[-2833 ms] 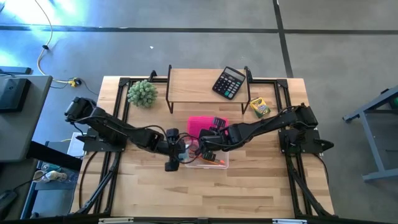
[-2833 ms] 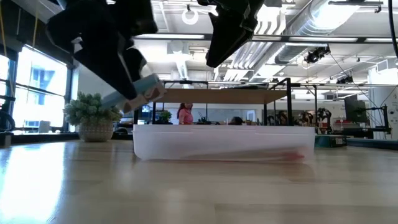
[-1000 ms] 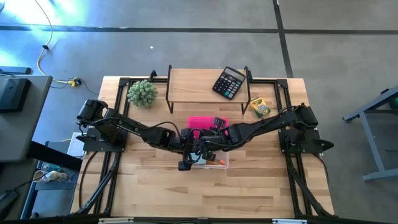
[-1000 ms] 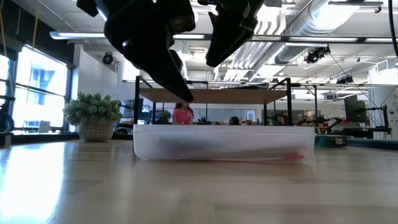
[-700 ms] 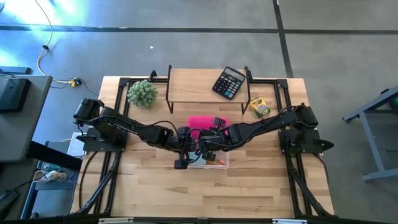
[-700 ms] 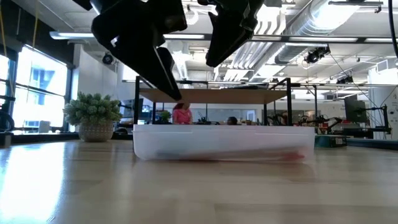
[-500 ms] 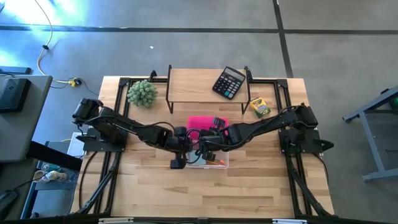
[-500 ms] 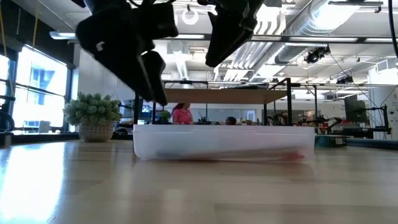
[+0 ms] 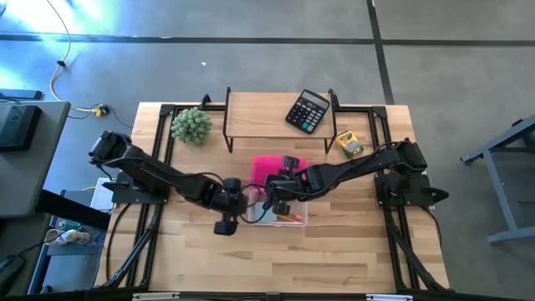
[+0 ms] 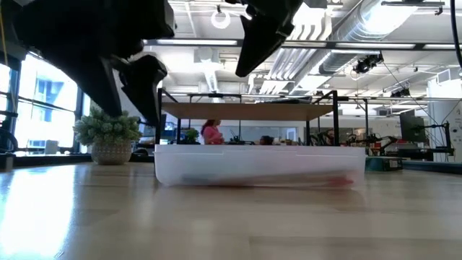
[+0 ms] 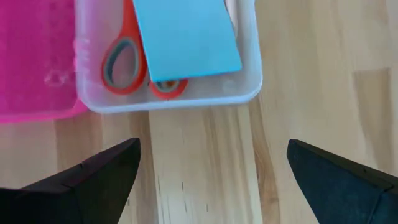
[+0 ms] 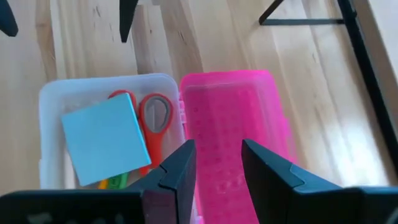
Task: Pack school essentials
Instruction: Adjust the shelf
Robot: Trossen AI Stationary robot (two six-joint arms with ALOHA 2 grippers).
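Note:
A clear plastic box (image 9: pixel 290 220) sits on the table near its middle. In it, the light-blue square notepad (image 11: pixel 186 37) lies flat on the red-handled scissors (image 11: pixel 121 65), with a small green piece (image 12: pixel 115 182) beside them. The yellow-and-green crayon box (image 9: pixel 349 144) lies on the table by the shelf's right leg. My left gripper (image 11: pixel 211 171) is open wide and hovers over bare wood just left of the box. My right gripper (image 12: pixel 217 165) hangs above the box's far side and the pink lid (image 12: pixel 233 118). It is open by a narrow gap and holds nothing.
The pink lid (image 9: pixel 269 165) lies flat against the box's far side. A wooden shelf (image 9: pixel 280 113) at the far edge carries the black calculator (image 9: pixel 307 110). The fuzzy green plant ball (image 9: pixel 191 125) stands at the far left. Bare wood lies along the near edge.
My left gripper has drawn back from above the box toward the table's left edge and now hangs beside the box's left end. The notepad stays lying in the box.

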